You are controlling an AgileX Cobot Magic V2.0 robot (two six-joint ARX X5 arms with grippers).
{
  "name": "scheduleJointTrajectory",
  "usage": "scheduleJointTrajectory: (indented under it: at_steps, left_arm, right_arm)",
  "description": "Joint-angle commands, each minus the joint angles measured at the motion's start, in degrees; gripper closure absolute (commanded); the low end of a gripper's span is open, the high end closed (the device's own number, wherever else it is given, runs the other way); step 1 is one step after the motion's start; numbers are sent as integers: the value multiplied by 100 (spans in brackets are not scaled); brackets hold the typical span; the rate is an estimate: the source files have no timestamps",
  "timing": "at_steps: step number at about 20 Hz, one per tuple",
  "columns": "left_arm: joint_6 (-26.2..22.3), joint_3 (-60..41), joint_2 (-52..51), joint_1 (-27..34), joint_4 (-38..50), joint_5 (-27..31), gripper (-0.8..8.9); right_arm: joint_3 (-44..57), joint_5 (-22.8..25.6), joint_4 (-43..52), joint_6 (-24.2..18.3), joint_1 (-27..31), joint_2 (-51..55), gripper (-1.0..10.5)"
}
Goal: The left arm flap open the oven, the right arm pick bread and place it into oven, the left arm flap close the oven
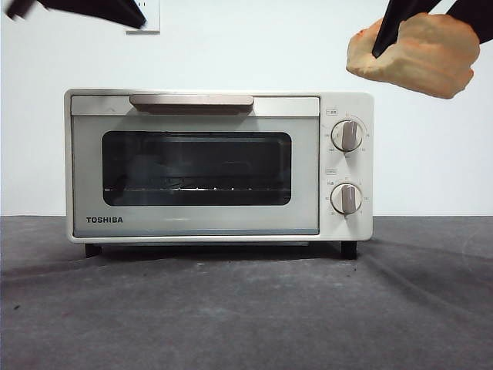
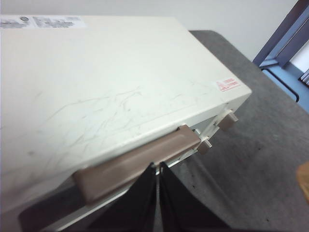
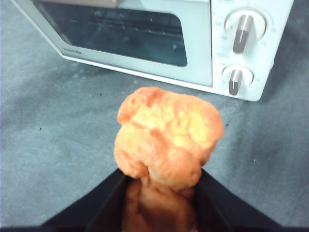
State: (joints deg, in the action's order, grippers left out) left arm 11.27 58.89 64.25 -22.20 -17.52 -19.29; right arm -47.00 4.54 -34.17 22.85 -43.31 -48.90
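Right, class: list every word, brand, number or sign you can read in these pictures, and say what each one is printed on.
"TOSHIBA": lower left of the oven door.
Small print above and around the two knobs: too small to read.
White label on the oven's top, left wrist view: blurred, unreadable.
Red warning sticker on the top's corner: unreadable.

The oven [image 1: 219,165] stands shut on the table [image 1: 246,308]; the right gripper [image 1: 431,19] holds the bread [image 1: 420,55] aloft at upper right.
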Motion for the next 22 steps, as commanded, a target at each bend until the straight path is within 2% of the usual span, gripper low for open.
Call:
scheduleJointTrajectory:
  at_steps: [1,8,14,18,22]
  left_arm:
    - [-236,264,501,-166,136,212,796]
    - [-614,350,1270,-470,579,850,796]
    - [-732,350,1556,-494,675,925,797]
    - [-739,350,1637,-597,505,925,797]
    - [-741,350,1637,-820,-101,922,797]
  right_arm:
    - [-92,4,-68,-83,-44,0,780]
    - [-92,4,-151,-98,-44,7,780]
    - [-92,4,-149,-105,-44,7,780]
    - [-92,9,-146,-111,-44,7,780]
    - [-92,26,-144,-129,-44,7,780]
